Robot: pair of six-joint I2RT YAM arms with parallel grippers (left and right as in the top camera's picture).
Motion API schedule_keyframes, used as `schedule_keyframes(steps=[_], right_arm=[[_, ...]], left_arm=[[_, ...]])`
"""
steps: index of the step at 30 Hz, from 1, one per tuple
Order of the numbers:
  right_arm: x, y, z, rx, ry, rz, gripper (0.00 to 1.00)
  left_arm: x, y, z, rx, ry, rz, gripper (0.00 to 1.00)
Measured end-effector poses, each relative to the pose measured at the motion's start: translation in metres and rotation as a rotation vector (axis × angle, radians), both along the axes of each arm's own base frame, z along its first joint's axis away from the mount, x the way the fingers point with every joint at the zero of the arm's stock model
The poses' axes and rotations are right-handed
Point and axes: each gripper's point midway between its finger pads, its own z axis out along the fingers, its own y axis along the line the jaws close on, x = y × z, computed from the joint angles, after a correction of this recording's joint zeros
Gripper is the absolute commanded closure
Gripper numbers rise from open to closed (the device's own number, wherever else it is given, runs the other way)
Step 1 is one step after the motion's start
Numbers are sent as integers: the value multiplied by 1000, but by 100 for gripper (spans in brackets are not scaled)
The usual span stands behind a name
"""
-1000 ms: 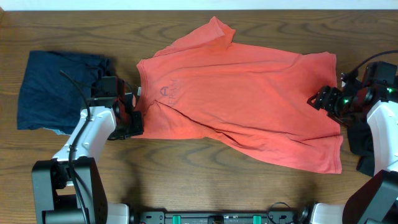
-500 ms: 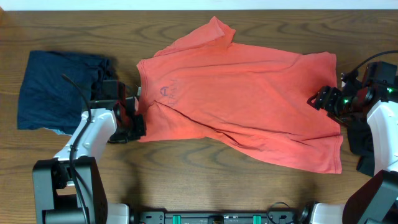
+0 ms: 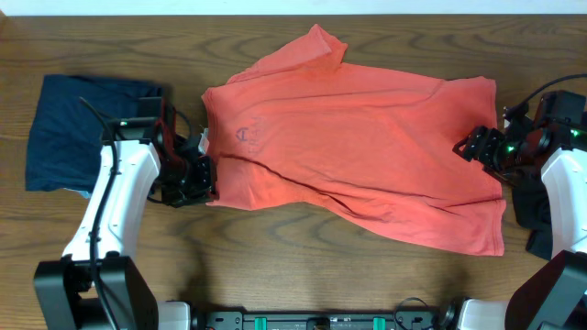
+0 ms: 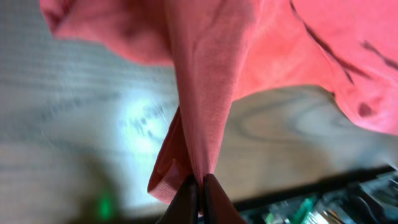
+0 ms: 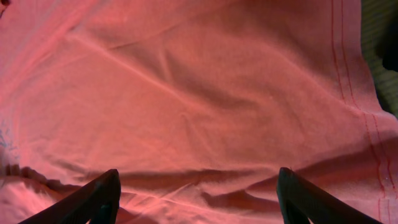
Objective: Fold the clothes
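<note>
The coral-red T-shirt [image 3: 358, 137] lies spread across the middle of the wooden table, faint lettering near its collar. My left gripper [image 3: 204, 179] is at the shirt's left lower corner, shut on a pinch of the red fabric [image 4: 202, 118], which rises from the jaws in the left wrist view. My right gripper [image 3: 470, 148] is open over the shirt's right edge; its fingers [image 5: 102, 196] stand wide apart above the red cloth [image 5: 199, 93]. A navy-blue garment [image 3: 73, 128] lies bunched at the left. A black garment [image 3: 530, 206] lies at the right edge.
The wooden table [image 3: 275, 266] shows in front of the shirt. The arms' bases and a black rail with green parts [image 3: 303, 321] stand at the near edge.
My left arm has swung and lifted a little, its gripper moving slightly right with the shirt's corner in it. The right gripper has not moved.
</note>
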Motion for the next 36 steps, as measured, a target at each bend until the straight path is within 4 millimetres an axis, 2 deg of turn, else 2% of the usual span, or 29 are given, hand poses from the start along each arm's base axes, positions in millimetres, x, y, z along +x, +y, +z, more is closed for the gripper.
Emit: schedule_keyframes(steps=[10,19,24,26,28,29,31,32,33,36], right_arm=[[0,0,0,-1,-1,0,20],[1,0,0,-2,-4,0,19],[2,0,0,-2,-7,0,17],[2,-1,0,-3,-7,0,17],[2,-1,1,-3,-8,0,16],[2,-1,1,-3,-8,0,15],[2,-1,1,-3,-8,0,15],[2,-1,1,-3,-8,0,14],[2,-1,1,-3,-8,0,15],[2,-1,1,-4,-8,0,13]], left_arm=[[-55,-6,21,-29,216,4,94],[-85,-7,62,-23,90,33,94],[-107,-8,76,-18,88,72,94],[-110,-8,79,-17,67,81,93],[-111,-8,81,-17,54,83,83],[-111,-8,82,-17,49,87,83],[-112,-9,83,-16,41,98,71],[-113,-9,84,-16,36,100,60],[-113,-9,84,-16,34,105,54],[-114,-9,85,-18,31,115,53]])
